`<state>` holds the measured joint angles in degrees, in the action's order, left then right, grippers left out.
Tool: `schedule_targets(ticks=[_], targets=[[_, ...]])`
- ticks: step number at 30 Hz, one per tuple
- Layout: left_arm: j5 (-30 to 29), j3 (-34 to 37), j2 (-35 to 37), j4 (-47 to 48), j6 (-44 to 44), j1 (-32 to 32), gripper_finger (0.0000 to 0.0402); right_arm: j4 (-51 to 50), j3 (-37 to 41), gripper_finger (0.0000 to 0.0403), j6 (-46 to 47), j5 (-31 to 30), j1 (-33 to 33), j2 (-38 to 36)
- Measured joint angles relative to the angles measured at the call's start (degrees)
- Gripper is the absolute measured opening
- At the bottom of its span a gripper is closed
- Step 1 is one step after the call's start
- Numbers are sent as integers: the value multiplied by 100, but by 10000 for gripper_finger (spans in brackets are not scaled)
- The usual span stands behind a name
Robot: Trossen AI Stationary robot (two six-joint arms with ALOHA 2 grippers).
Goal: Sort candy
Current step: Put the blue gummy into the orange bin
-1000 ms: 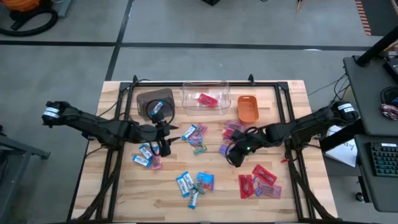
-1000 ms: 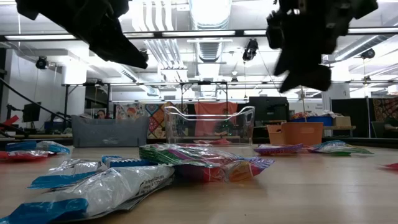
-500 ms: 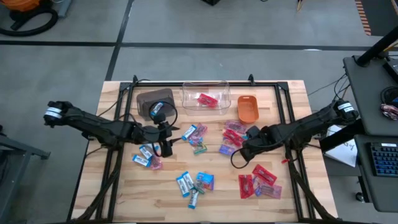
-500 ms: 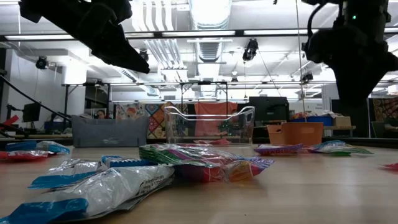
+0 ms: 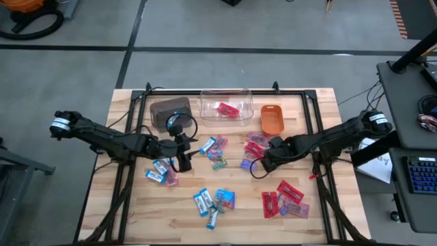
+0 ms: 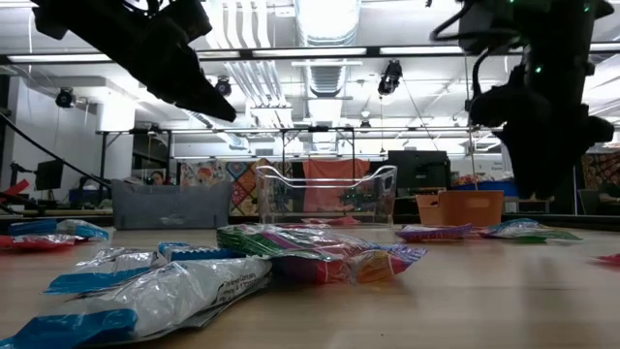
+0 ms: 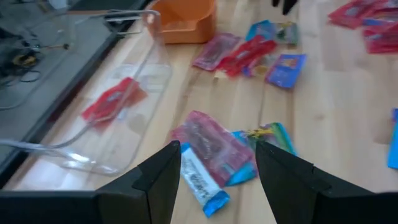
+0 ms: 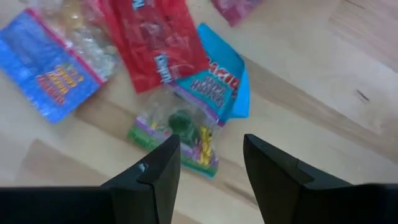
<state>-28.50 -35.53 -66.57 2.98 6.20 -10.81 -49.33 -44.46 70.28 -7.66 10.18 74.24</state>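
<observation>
1. A robotics lab or workshop, in a large open industrial hall.
2. Bare ceiling with long tube lights [image 6: 329,50], exposed ducts and pipes, seen from table height.
3. Grey concrete floor [image 5: 205,27] marked with dark lines around the bench.
4. Wooden table [image 5: 321,212] on a black metal frame, cables trailing off it.
5. Desk with a keyboard [image 5: 422,175] beside the bench.
6. Orange vacuum [image 5: 31,10] parked on the floor in one corner.
7. Monitors and cluttered shelving far at the back.
</observation>
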Motion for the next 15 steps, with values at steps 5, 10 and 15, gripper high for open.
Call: schedule_targets(ticks=[5,10,15], targets=[[-333,0,67,-9,-99,2,191,281,1,166,-143,34,-45,495],[-631,0,160,7,-122,2,191,339,-7,166,-279,55,-47,960],[-712,0,339,31,-122,4,191,372,-22,143,-382,56,-47,1096]])
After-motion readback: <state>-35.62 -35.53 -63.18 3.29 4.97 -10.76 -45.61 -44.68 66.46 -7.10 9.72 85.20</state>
